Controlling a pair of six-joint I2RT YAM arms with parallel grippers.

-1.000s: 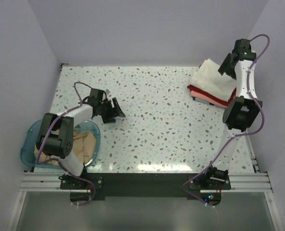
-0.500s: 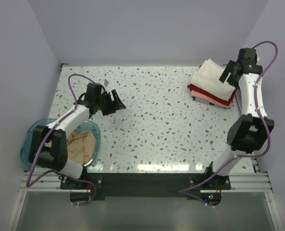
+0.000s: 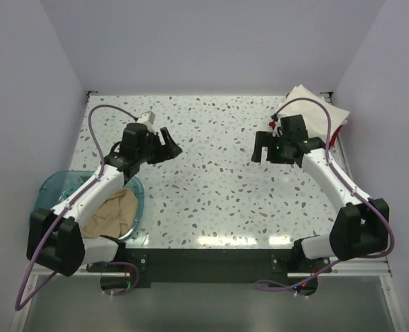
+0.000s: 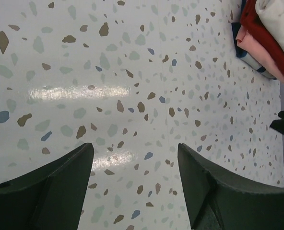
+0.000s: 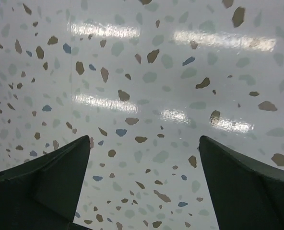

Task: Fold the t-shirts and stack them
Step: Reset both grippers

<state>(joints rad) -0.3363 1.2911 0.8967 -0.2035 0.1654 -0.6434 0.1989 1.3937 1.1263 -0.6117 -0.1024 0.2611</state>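
The left gripper [image 3: 168,147] hovers over the left half of the white speckled tabletop [image 3: 211,183] with its black jaws spread wide and nothing between them. The right gripper [image 3: 262,147] hangs over the right half, jaws even wider and empty. Near left, beside the left arm, a translucent blue plastic tub [image 3: 49,183] holds the crumpled tan-beige t-shirt [image 3: 115,211]. In the far right corner lies the folded pile topped by the cream-white t-shirt [image 3: 315,104]. The right arm and its purple cable cross the pile in the top view, hiding most lower layers. The left wrist view shows them plainly: the red t-shirt [image 4: 264,36] under the cream one, and the salmon pink t-shirt [image 4: 254,50] below. The right wrist view shows only bare table.
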